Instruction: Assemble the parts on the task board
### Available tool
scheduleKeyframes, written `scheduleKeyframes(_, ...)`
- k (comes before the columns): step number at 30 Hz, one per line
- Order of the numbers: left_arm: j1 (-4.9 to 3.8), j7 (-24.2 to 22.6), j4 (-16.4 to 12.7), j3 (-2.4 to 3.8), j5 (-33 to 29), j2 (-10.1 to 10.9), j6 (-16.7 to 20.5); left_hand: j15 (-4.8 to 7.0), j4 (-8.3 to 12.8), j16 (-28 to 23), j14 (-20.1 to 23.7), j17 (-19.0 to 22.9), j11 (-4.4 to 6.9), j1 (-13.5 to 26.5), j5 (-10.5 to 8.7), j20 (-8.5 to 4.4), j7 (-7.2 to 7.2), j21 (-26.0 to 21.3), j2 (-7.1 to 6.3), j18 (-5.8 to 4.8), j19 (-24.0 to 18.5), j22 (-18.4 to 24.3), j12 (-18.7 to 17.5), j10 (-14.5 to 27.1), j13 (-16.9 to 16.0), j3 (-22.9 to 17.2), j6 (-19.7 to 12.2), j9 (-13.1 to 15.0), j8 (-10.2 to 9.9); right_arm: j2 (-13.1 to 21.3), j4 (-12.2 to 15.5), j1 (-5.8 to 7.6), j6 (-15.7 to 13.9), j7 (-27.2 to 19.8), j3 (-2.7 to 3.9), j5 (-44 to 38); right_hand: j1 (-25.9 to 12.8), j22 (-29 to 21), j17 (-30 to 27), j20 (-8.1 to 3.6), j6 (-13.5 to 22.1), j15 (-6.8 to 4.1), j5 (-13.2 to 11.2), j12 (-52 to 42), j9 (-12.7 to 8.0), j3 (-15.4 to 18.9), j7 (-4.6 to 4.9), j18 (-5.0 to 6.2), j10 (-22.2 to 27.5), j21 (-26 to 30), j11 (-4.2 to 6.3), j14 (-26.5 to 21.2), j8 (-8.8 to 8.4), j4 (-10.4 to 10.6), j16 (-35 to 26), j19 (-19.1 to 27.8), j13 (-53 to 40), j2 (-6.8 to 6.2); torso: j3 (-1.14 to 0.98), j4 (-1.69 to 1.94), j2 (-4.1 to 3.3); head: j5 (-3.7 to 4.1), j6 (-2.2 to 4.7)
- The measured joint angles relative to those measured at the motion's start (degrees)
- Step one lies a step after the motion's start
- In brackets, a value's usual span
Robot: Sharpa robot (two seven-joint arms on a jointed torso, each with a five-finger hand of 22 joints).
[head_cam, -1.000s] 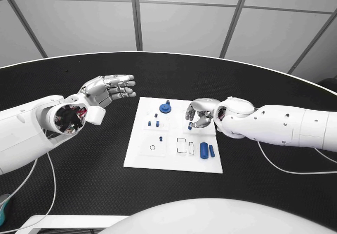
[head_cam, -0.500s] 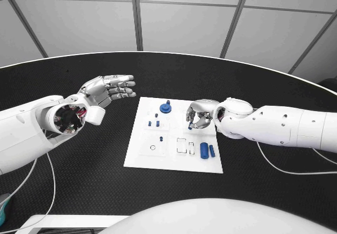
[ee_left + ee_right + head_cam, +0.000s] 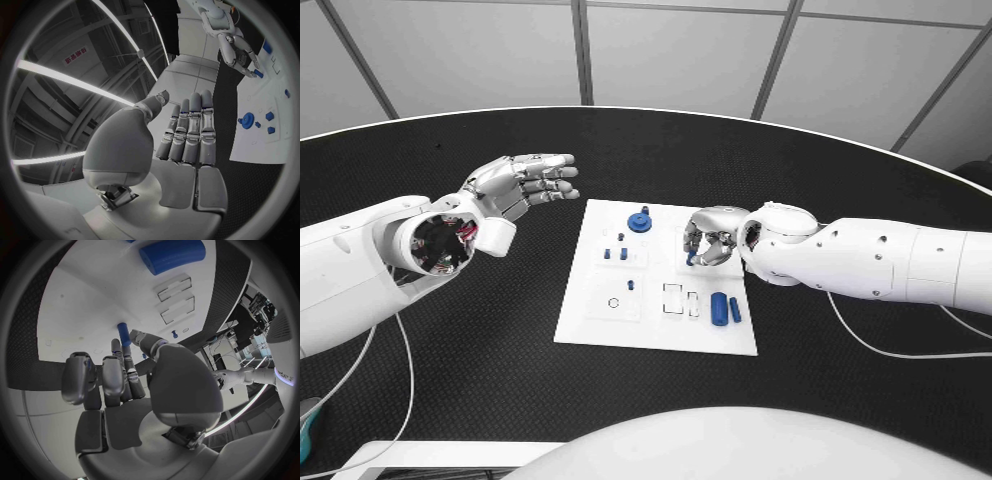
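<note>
Head view first: the white task board (image 3: 656, 310) sits dead center on the black surface (image 3: 473, 380). The right robot hand (image 3: 708, 238) is down over the board's right edge, pinching a small blue peg (image 3: 689, 259) that points at the board. The left robot hand (image 3: 524, 183) floats upper left of the board with fingers spread, holding nothing. A round blue part (image 3: 640, 222) stands near the board's top edge, and a fat blue cylinder (image 3: 718, 308) lies lower right beside a thinner blue part (image 3: 734, 310).

Left wrist view: fingers straight and apart, palm bare, with the board (image 3: 262, 135) along the right rim.

Right wrist view: fingertips clamp the peg (image 3: 123, 333) just over the board (image 3: 87, 305), and the fat cylinder (image 3: 172, 256) is at the top.
</note>
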State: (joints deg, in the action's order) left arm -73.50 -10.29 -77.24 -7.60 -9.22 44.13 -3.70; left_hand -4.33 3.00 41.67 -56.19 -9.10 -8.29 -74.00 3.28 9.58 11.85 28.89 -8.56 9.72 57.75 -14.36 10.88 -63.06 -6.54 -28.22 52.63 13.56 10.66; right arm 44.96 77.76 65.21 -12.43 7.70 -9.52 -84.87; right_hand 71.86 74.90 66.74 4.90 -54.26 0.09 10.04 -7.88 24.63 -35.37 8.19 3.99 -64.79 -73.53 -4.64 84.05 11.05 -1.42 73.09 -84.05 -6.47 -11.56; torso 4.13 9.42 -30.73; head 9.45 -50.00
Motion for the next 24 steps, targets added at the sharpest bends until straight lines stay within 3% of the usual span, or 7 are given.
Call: scheduleKeyframes(24, 0.00, 0.1, 0.0, 0.00, 0.0, 0.0, 0.0, 0.00, 0.0, 0.0, 0.0, -0.1, 0.21, 0.0, 0.00, 0.00, 0.00, 0.0, 0.00, 0.00, 0.0, 0.1, 0.0, 0.2, 0.0, 0.0, 0.0, 0.0, 0.0, -0.5, -0.8, -0.19, 0.7, 0.0, -0.03, 0.0, 1.3, 0.0, 0.4, -0.42, -2.3, -0.40, 0.0, -1.4, 0.6, -0.9, -0.42, 0.00, -2.3, -1.1, 0.64, 0.0, 1.11, -0.2, 0.7, 0.0, -0.6, 2.12, 0.04, 0.03, -0.02, -0.09, 0.00)
